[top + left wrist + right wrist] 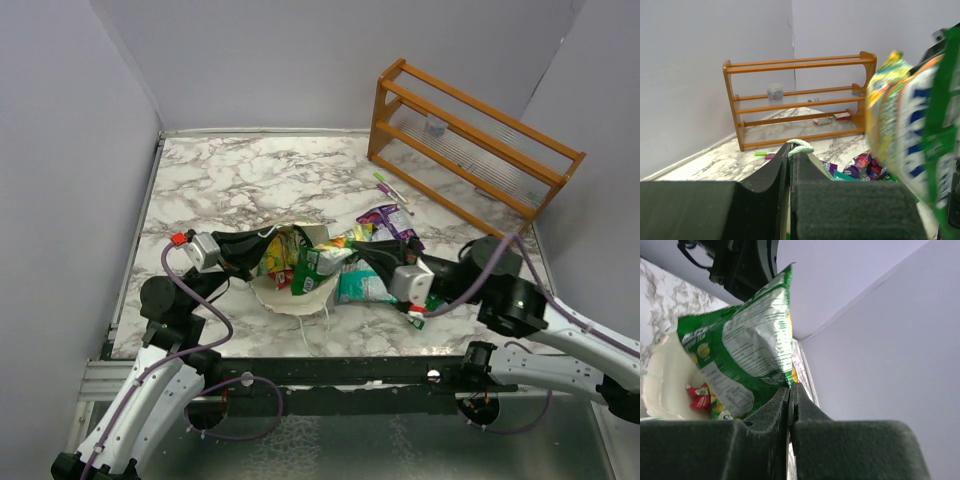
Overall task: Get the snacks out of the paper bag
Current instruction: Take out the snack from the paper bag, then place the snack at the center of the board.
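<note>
The cream paper bag (292,297) lies open in the middle of the table, with several packets in its mouth. My left gripper (262,242) is shut on the bag's cord handle, and a pale loop (801,148) shows at the fingertips. My right gripper (360,252) is shut on a corner of a green packet (318,266) held over the bag's mouth. That packet also shows in the right wrist view (747,352) and in the left wrist view (922,145). A red packet (700,397) lies inside the cream bag (660,380). A teal packet (362,286) and a purple packet (388,222) lie on the table to the right.
A wooden rack (470,140) stands at the back right, with small items on its shelves. A pink pen and a green pen (392,190) lie in front of it. Grey walls close in the left, back and right sides. The bag's white cord (315,325) trails towards the near edge.
</note>
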`<state>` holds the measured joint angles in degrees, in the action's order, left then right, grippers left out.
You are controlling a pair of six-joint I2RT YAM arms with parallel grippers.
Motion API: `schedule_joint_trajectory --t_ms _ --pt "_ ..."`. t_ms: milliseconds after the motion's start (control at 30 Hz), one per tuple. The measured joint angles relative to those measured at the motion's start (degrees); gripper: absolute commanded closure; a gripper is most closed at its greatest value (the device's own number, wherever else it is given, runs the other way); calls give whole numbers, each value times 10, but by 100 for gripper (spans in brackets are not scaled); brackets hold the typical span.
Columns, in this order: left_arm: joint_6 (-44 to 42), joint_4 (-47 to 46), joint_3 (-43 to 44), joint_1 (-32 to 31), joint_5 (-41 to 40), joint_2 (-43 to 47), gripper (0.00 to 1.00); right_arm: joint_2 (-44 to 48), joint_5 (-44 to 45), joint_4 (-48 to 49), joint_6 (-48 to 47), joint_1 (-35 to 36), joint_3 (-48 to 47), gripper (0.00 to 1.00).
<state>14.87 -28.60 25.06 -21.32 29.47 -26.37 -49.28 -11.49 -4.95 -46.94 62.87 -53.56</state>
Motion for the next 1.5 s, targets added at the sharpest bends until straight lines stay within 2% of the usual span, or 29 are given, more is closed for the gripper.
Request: schedule_joint_trajectory --t_ms 167,300,433,567,633,733,900,933,967,1200,1333,1500 --pt "0 0 0 0 0 0 100 98 25 -55 43 0 -4 99" --pt "0 0 0 0 0 -3 100 141 109 -66 100 0 -4 99" --pt "0 4 0 0 0 -9 100 137 264 -40 164 0 13 99" --pt "0 4 0 0 0 -9 100 89 471 -5 256 0 43 99" --pt "0 4 0 0 0 -10 100 60 541 7 303 -2 60 99" --pt "0 4 0 0 0 -11 100 45 601 28 356 -2 106 99" --pt "0 8 0 0 0 -10 100 14 643 15 510 -3 150 99" --pt "0 8 0 0 0 -9 100 7 642 -6 596 -3 157 98" --pt "0 9 0 0 0 -8 100 7 642 -6 596 -3 157 99" --pt "1 8 0 0 0 -9 100 -15 634 -76 839 -11 191 98" --pt "11 4 0 0 1 -7 100 -40 648 -110 901 -30 199 99" --pt "42 -44 -10 -2 27 -5 100 -47 647 -115 914 -54 211 94"
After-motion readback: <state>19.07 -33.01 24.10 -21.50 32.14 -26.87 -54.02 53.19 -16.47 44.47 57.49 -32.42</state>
